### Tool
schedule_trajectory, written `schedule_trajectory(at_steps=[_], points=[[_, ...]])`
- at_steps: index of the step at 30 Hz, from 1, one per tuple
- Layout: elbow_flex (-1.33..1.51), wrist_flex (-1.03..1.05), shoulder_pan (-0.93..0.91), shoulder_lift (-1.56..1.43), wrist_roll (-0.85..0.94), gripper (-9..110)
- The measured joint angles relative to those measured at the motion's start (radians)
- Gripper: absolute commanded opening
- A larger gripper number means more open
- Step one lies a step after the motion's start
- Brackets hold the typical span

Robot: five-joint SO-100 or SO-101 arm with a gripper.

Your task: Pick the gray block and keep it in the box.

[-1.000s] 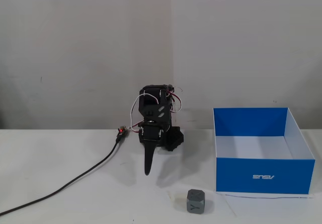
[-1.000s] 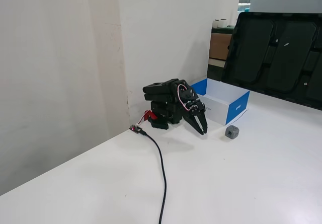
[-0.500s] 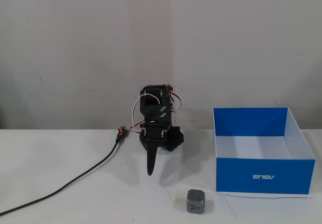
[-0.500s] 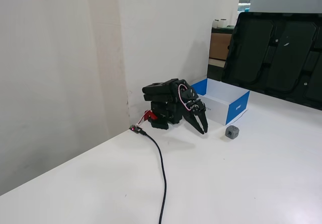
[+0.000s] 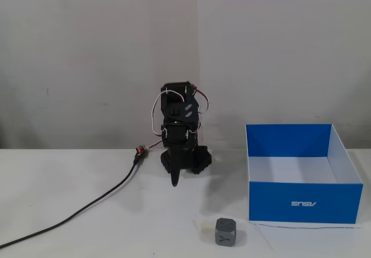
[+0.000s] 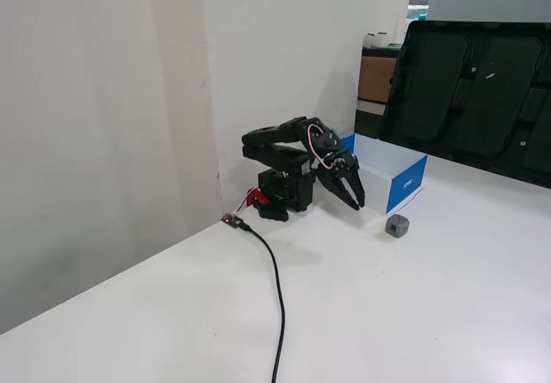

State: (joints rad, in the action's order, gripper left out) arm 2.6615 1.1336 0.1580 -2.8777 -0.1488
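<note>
The gray block (image 5: 226, 232) sits on the white table near the front edge, just left of the box's front corner; it also shows in a fixed view (image 6: 397, 225). The box (image 5: 304, 202) stands at the right, blue walls, white inside, open top, and shows behind the arm in a fixed view (image 6: 405, 182). The black arm is folded at the back by the wall. My gripper (image 5: 174, 180) points down toward the table, well behind the block; in a fixed view (image 6: 355, 200) its fingers look together. It holds nothing.
A black cable (image 5: 87, 209) runs from a small red-lit board (image 5: 139, 152) near the arm's base to the front left. A thin dark line runs along the box's front. A large dark tray (image 6: 473, 90) leans behind the table.
</note>
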Motion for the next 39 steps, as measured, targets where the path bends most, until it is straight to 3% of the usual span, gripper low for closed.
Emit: schedule_trajectory(at_steps=[5,8,26,39], points=[[-0.143,-0.014,0.028,0.241,-0.091,2],[-0.215,-0.015,0.058,0.365,-0.158,12],[-0.41,-0.058,0.193,0.755,-0.425,21],[-0.649,0.02,0.302,1.112,-0.563,23]])
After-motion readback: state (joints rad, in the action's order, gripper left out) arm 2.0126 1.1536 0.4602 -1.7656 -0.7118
